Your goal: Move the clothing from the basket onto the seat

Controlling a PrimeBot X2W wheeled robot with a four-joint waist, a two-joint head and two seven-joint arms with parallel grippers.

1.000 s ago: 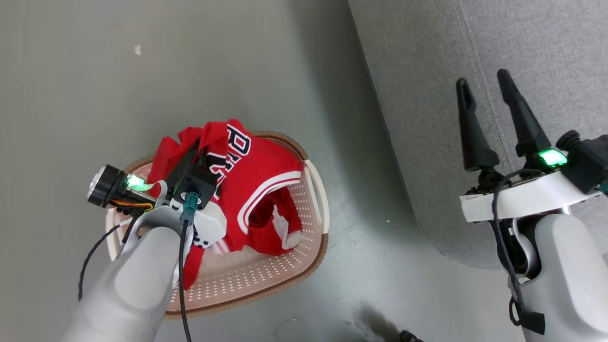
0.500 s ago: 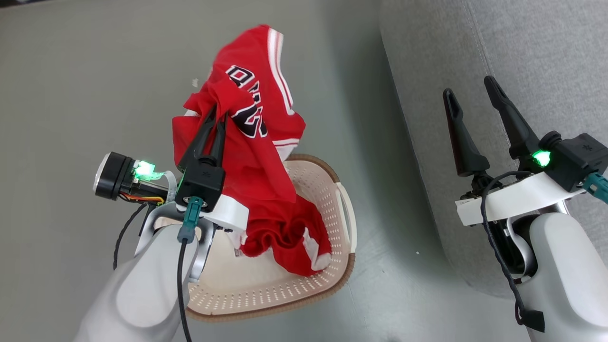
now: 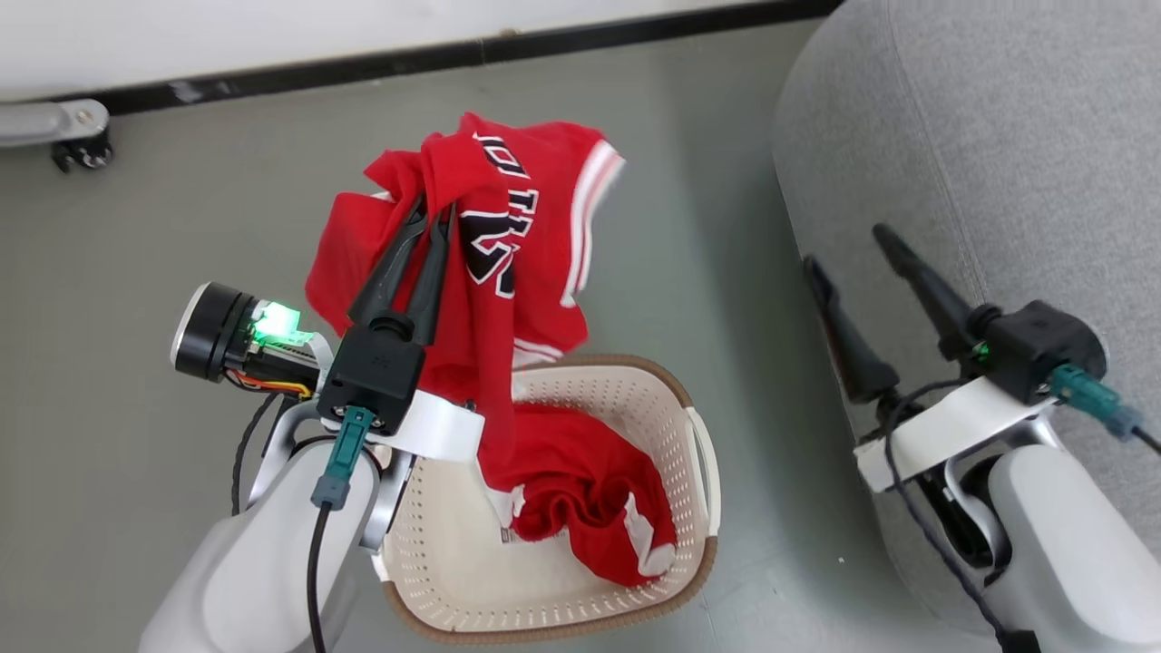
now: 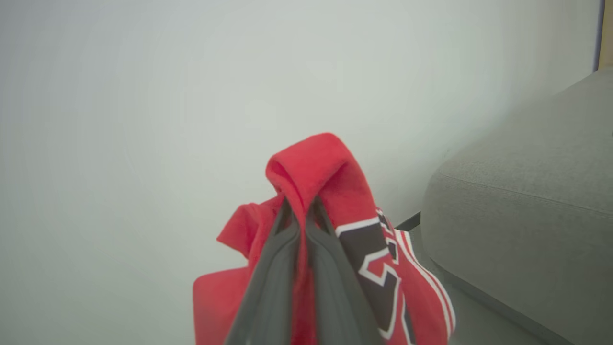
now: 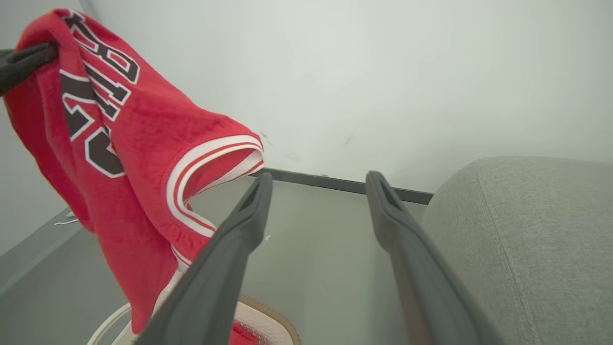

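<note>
My left gripper (image 3: 434,213) is shut on a fold of a red jersey (image 3: 535,227) with dark block letters, held up over the far side of the basket (image 3: 700,453). The jersey's lower part still trails down into the basket. In the left wrist view the gripper (image 4: 299,207) pinches the jersey (image 4: 330,163) tight. A second red garment (image 3: 580,494) with white trim lies inside the cream basket. My right gripper (image 3: 843,247) stands open and empty beside the grey seat (image 3: 998,136). From the right wrist, the open gripper (image 5: 320,176) points between the hanging jersey (image 5: 119,139) and the seat (image 5: 527,225).
The basket stands on a grey floor (image 3: 163,272) just left of the seat's rounded corner. A white wall with a black baseboard (image 3: 453,54) runs along the far side. A wheeled metal foot (image 3: 77,136) sits at the far left.
My left gripper has lifted the jersey from the basket until most of it hangs free. The head camera has tilted up, bringing the wall into view. My right gripper stays open.
</note>
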